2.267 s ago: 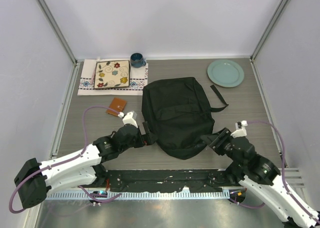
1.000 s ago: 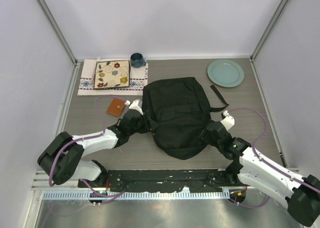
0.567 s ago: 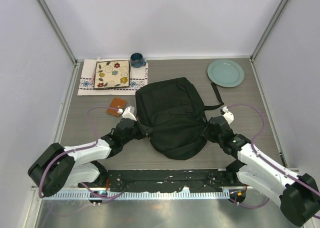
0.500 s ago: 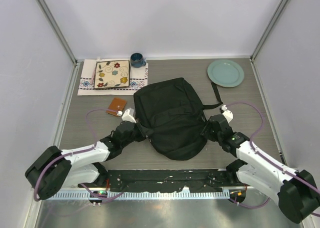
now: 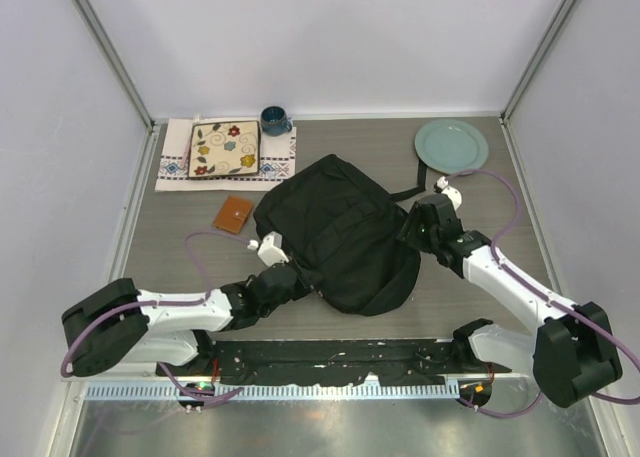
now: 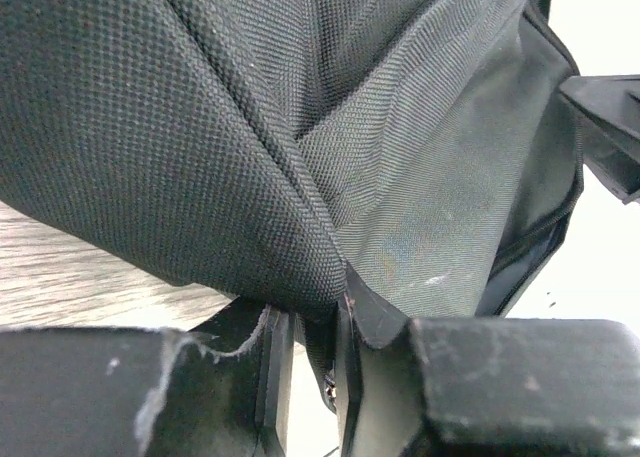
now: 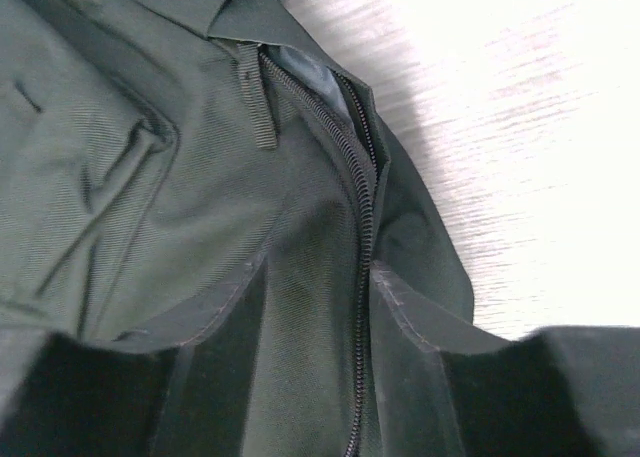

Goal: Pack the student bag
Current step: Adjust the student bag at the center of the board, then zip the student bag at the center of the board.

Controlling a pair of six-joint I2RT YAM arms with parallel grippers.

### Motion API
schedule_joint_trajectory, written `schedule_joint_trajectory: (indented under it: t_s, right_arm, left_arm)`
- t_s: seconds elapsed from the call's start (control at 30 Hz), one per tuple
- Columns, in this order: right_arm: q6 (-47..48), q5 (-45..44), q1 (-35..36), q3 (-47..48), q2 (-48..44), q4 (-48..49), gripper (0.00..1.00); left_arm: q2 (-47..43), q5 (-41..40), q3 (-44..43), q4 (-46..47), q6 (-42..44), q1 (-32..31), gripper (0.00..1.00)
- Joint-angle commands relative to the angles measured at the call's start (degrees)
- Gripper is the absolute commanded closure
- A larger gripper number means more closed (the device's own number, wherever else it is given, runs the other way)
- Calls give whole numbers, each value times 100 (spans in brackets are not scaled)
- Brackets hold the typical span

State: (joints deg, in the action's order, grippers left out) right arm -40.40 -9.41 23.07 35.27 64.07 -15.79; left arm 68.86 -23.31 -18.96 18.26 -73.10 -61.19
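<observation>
The large black soft fabric backpack lies tilted on the grey desk, its rounded end toward the arm bases. The left claw is clamped on a fabric fold at the backpack's near-left edge. The right claw is part open at the backpack's right edge, along the zipper. A small brown wallet lies just left of the backpack, and a round teal plate sits beyond its far-right corner.

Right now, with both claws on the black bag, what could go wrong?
The left claw pinches only a thin fold of the student bag; it may slip out. The right claw is part open over the zipper and may catch it. If the bag swings toward the cloth, it could shove it.
</observation>
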Motion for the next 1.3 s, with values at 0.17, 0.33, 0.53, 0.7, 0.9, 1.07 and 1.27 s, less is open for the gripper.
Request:
schedule_joint_trajectory:
  t_s: [0.17, 0.33, 0.53, 0.7, 0.9, 1.07, 1.27]
  right_arm:
    - [735, 7, -13, 552, -2000, -820, 27]
    - [657, 1140, 250, 350, -2820, -988, 27]
    - [244, 1065, 1769, -63, -2893, -575, 38]
    - [-20, 143, 3541, -169, -2120, -30, 44]
    - [260, -1721, 5267, 321, -872, 138, 50]
    - [375, -2223, 5664, 709, -27, 137, 54]
    - [437, -2205, 5709, 727, 175, 384, 54]
  left_arm:
    - [207, -402, -143, 521, -407, -51, 72]
    - [-65, -437, -257, 232, -249, -51, 71]
    - [-399, -455, -371, -103, -55, -51, 70]
    - [-522, -516, -354, -226, -29, -51, 70]
    - [-628, -499, -433, -463, 85, -51, 70]
    - [-698, -490, -407, -516, 94, -51, 70]
    - [-927, -534, -319, -596, 68, -51, 70]
